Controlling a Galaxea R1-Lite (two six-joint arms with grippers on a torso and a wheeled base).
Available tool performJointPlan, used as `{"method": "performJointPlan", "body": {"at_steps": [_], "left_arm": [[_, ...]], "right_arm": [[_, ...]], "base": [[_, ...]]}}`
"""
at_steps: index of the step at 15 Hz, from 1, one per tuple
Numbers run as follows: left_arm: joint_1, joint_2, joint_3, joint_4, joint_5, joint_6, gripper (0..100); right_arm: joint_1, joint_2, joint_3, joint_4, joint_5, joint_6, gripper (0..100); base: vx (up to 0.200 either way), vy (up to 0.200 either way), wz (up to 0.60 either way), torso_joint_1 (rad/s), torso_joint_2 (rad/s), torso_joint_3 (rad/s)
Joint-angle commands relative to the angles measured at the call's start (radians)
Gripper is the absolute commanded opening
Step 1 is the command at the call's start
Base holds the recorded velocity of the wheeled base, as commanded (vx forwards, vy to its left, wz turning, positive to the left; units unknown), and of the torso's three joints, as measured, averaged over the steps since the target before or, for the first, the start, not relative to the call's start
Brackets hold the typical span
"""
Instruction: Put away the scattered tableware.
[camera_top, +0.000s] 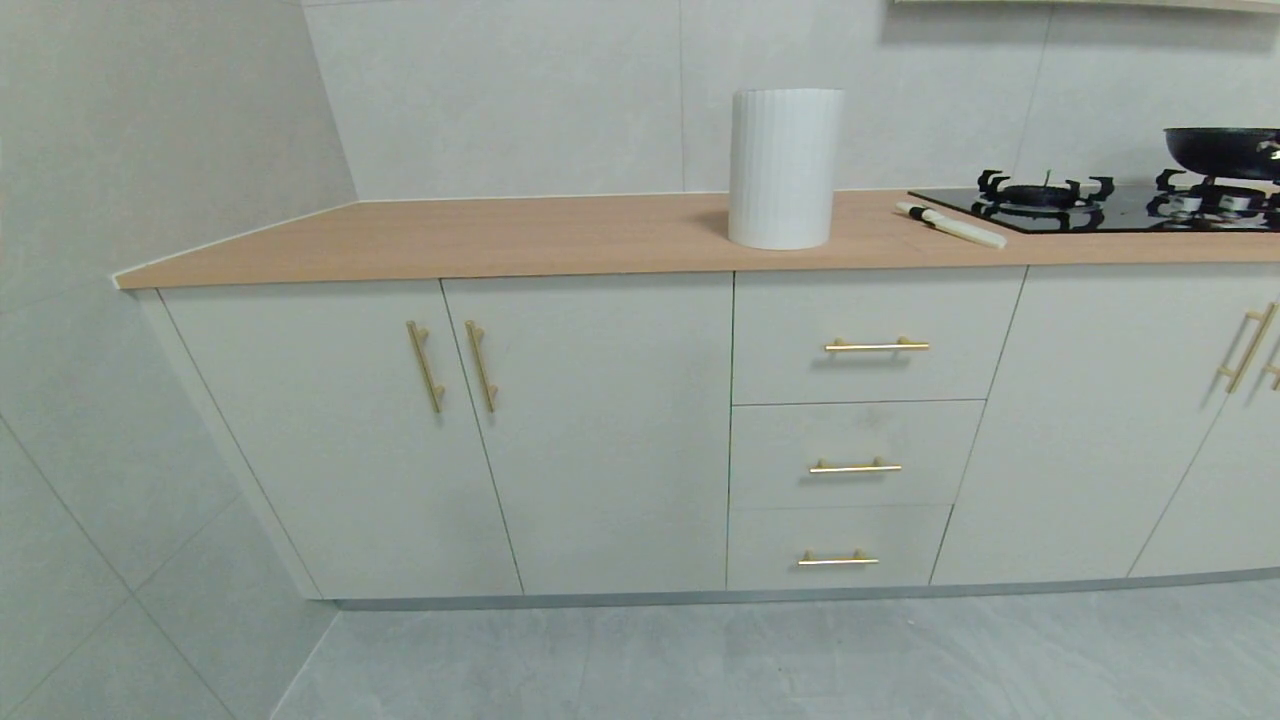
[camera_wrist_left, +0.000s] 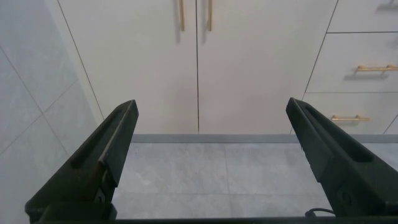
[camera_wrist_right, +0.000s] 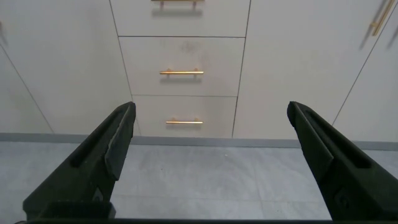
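Countertop (camera_top: 500, 240) bears a ribbed white holder (camera_top: 785, 168), utensil (camera_top: 950, 225) nearby.

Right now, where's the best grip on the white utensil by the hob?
Probably mid-length on the utensil, from above, with the open right pincer closing across its narrow width. It lies flat on the counter, so there is no gap beneath it for a side approach. The hob runs close alongside it.

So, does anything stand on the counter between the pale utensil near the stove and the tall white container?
Nothing visible does. The utensil lies on the counter by the stove, and the wood between it and the white container is bare. The container's inside is hidden from this angle.
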Motion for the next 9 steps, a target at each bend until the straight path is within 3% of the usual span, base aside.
{"method": "performJointPlan", "body": {"at_steps": [1, 9], "left_arm": [[0.0, 0.0, 0.0, 0.0, 0.001, 0.001, 100], [0.001, 0.0, 0.0, 0.0, -0.001, 0.002, 100]], "right_arm": [[0.0, 0.004, 0.0, 0.001, 0.002, -0.003, 100], [0.0, 0.002, 0.0, 0.001, 0.002, 0.009, 100]], "base": [[0.0, 0.0, 0.0, 0.0, 0.0, 0.0], [0.0, 0.0, 0.0, 0.0, 0.0, 0.0]]}}
